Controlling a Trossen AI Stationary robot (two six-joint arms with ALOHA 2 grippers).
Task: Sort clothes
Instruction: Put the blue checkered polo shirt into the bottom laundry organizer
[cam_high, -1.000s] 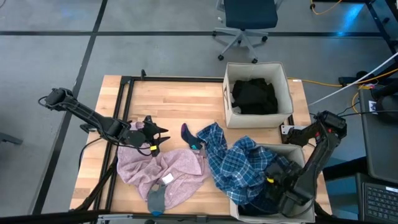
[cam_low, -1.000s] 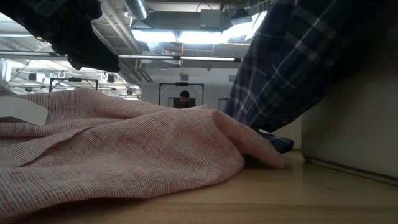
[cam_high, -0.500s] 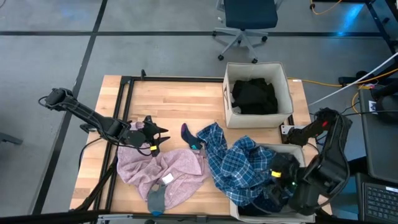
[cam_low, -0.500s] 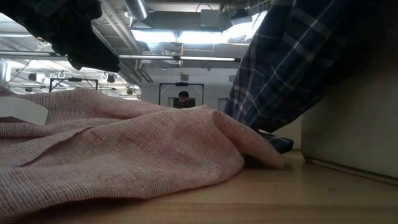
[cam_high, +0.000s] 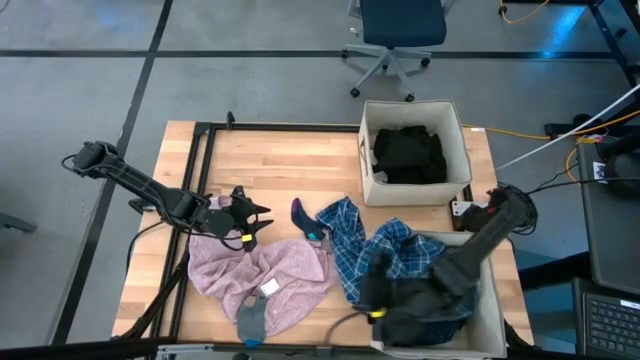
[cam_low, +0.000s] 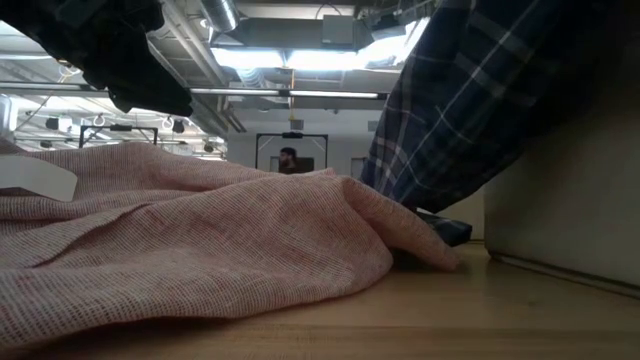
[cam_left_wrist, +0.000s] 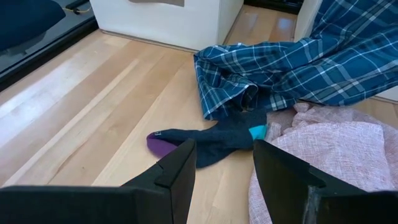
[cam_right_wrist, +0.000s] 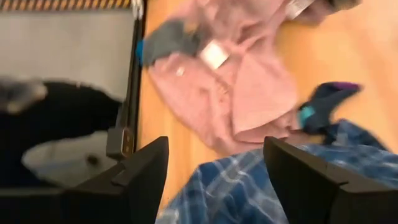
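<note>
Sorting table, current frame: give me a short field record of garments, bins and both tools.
left tool: open, empty, over the table beside the pink garment
right tool: open, empty, over the plaid shirt at the near bin's edge
pink garment: spread on the wooden table, white tag showing
plaid shirt: blue, draped from the table over the near bin
navy sock: on the table, purple toe, teal heel
grey sock: at the table's front edge
far bin: holds black clothes

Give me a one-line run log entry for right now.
left gripper: open, above pink top | right gripper: open, empty, over plaid shirt draped on near bin | far bin: black clothes
</note>
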